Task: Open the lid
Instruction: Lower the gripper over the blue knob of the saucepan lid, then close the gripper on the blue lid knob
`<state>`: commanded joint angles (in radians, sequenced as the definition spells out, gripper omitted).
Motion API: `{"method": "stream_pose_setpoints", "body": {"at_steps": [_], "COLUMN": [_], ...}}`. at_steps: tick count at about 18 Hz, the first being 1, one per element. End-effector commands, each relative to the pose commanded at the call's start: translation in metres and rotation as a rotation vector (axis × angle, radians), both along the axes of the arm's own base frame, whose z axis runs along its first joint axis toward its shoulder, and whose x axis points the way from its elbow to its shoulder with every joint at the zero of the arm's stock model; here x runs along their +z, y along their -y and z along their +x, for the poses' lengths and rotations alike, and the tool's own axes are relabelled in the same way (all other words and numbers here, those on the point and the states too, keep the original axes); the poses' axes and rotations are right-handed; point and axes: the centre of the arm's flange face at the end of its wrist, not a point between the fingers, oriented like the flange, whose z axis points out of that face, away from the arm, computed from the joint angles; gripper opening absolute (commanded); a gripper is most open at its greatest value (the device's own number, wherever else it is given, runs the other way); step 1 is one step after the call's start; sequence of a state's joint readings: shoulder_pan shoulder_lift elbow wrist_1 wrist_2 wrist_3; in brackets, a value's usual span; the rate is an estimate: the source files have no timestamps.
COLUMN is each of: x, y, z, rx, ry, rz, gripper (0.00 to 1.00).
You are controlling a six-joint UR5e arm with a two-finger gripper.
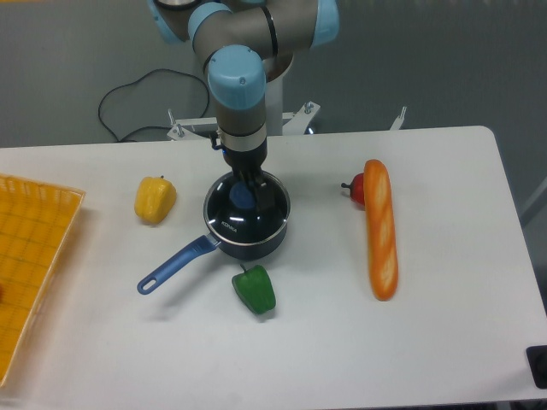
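The lid, glass and likely slick, rigid and breakable, sits flat on the saucepan mid-tabletop; its blue knob looks the only sound place to grip. The hand is at that knob, but whether it is clenched cannot be told.

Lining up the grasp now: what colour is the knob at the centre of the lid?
Blue. The knob sits mid-lid, under the tool, in the fixed camera view.
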<state>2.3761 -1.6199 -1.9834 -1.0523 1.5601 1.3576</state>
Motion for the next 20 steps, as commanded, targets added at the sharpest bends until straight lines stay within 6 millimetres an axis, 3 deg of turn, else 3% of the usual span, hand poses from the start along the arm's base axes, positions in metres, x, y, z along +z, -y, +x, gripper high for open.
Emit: {"method": "stream_pose_setpoints", "body": {"at_steps": [20], "x": [-0.012], "y": [-0.011], "z": [0.010], "rx": [0.081], "ry": [-0.051], "rz": [-0.026], "gripper": [1.00]}}
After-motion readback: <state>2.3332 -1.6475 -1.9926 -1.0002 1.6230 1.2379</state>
